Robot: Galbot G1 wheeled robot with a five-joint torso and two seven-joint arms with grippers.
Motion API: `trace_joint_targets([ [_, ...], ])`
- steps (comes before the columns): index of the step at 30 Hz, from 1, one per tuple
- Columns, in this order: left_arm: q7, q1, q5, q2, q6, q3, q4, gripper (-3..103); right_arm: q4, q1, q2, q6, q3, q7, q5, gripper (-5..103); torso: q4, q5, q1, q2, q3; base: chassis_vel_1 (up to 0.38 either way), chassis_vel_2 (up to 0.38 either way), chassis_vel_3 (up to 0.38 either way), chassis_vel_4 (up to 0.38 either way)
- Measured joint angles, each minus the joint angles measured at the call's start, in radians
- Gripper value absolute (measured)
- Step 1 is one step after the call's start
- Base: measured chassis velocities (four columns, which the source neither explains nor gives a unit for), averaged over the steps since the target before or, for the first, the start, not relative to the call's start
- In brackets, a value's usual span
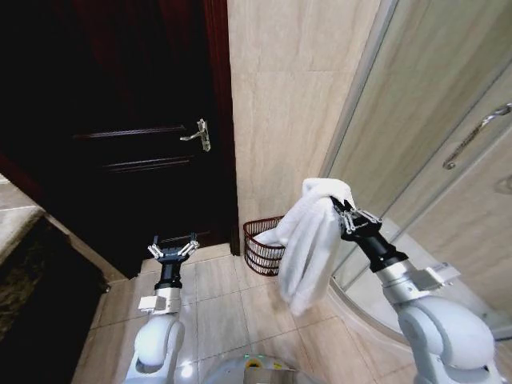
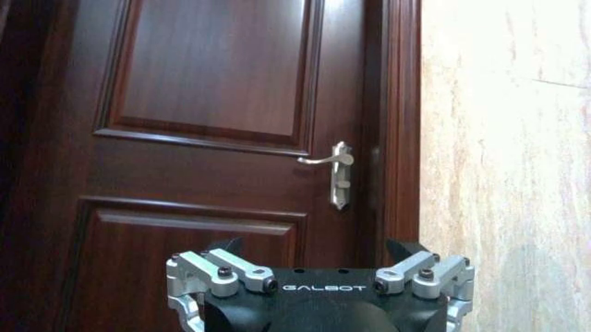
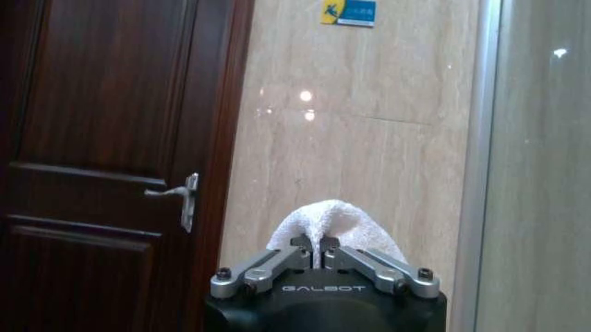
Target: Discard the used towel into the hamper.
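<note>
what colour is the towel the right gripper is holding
White; the towel hanging from the right gripper shows best in the head view.

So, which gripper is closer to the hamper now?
The right. The right gripper holds the white towel just beside the hamper, the cloth hanging in front of its rim. The left gripper waits farther off, nearer the door, jaws open.

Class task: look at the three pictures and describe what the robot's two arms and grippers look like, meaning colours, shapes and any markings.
Both arms have rounded, glossy white shells narrowing to a black cylindrical wrist. The left gripper and right gripper each have a black body with silver metal linkage fingers joined by dark bolts. In the wrist views the word GALBOT is printed in pale letters on the black body. No loose cables show.
</note>
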Motion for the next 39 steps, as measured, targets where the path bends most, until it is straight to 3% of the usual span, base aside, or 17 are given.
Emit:
trace_joint_targets([
  [7,-0.037,0.028,-0.009,-0.004,-0.011,-0.007,0.011,100,-0.144,0.261,-0.085,-0.043,-0.08,0.07,0.122,3,0.0003,-0.0002,0.0,-0.001,0.0,0.0,0.0,0.0,0.0],
  [17,-0.117,0.1,-0.03,0.037,0.002,-0.011,-0.011,100,-0.366,0.606,-0.083,-0.064,-0.207,0.14,0.159,3,0.0002,-0.0005,0.0,-0.001,0.0,0.0,0.0,0.0,0.0],
  [20,-0.149,0.131,-0.032,0.047,-0.034,-0.01,0.025,100,-0.434,0.724,-0.077,-0.074,-0.247,0.156,0.157,3,0.0003,-0.0005,0.0,-0.001,0.0,0.0,0.0,0.0,0.0],
  [26,-0.161,0.15,-0.007,0.027,-0.076,-0.001,0.069,100,-0.504,0.85,-0.083,-0.087,-0.316,0.187,0.167,3,0.0001,-0.0003,0.0,-0.002,0.0,0.0,0.0,0.0,0.0],
  [39,-0.164,0.133,-0.008,0.021,-0.069,0.0,0.052,100,-0.672,1.145,-0.123,-0.079,-0.446,0.208,0.22,3,0.0001,-0.0003,0.0,-0.002,-0.001,0.0,0.0,0.0,0.0],
])
